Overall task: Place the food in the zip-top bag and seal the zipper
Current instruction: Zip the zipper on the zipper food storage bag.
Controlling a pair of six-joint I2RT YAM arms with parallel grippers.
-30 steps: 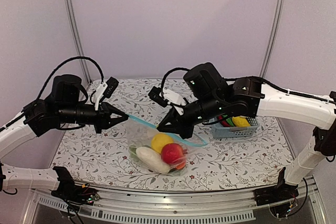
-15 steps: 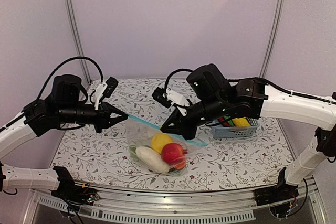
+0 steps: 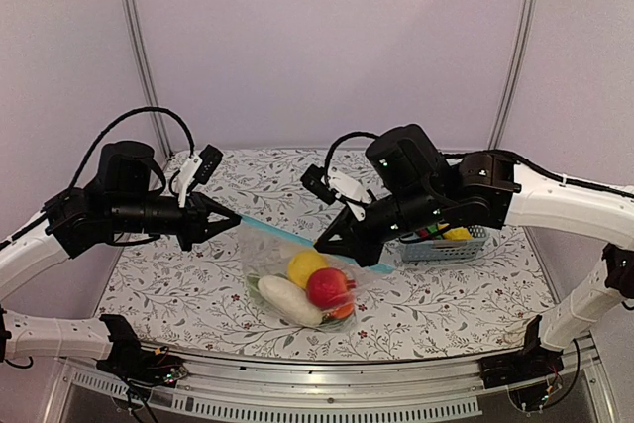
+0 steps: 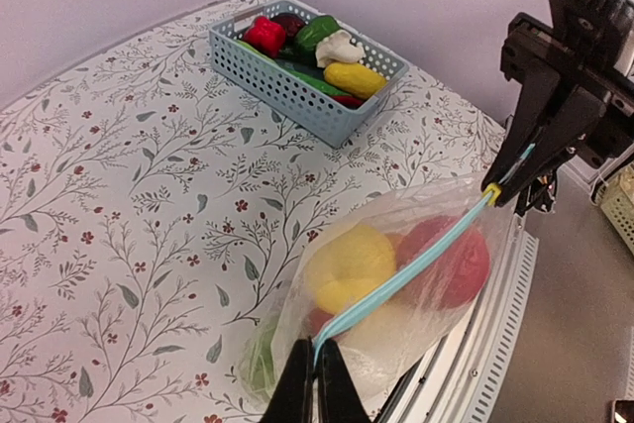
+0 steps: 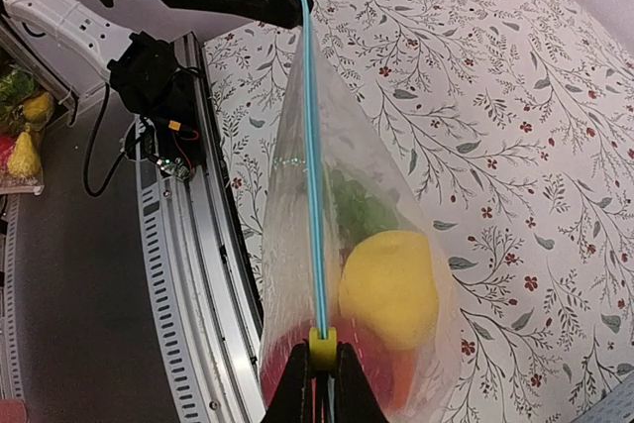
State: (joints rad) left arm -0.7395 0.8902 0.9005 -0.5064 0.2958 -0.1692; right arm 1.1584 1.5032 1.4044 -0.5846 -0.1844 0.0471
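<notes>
Sealing looks our step: left gripper (image 4: 315, 383) pinched shut on the light blue zipper strip (image 5: 315, 195), right gripper (image 5: 319, 383) clamped on its yellow slider (image 5: 320, 345), crinkly clear plastic bag (image 4: 421, 220) of toy fruits (image 5: 388, 289) hanging between. Next we draw it endward.

Clear crinkly bag (image 3: 260, 257) hangs from its zipper (image 3: 282, 235), a thin lt-blue strip pulled taut & straight. L pincer (image 3: 236, 217) pinches one end. R pincer (image 3: 319, 243) pinches it at the small yellow slider (image 5: 322, 344), w/ strip running on past. Strip looks sealed betw. the two, hard to be sure. Food sits low in the bag, on the counter (image 3: 446, 294): yellow lemon (image 3: 304, 266), red tomato (image 3: 327, 287), white radish (image 3: 287, 300), green bunch (image 5: 357, 210), bit of orange (image 3: 343, 312) under the tomato.
</notes>
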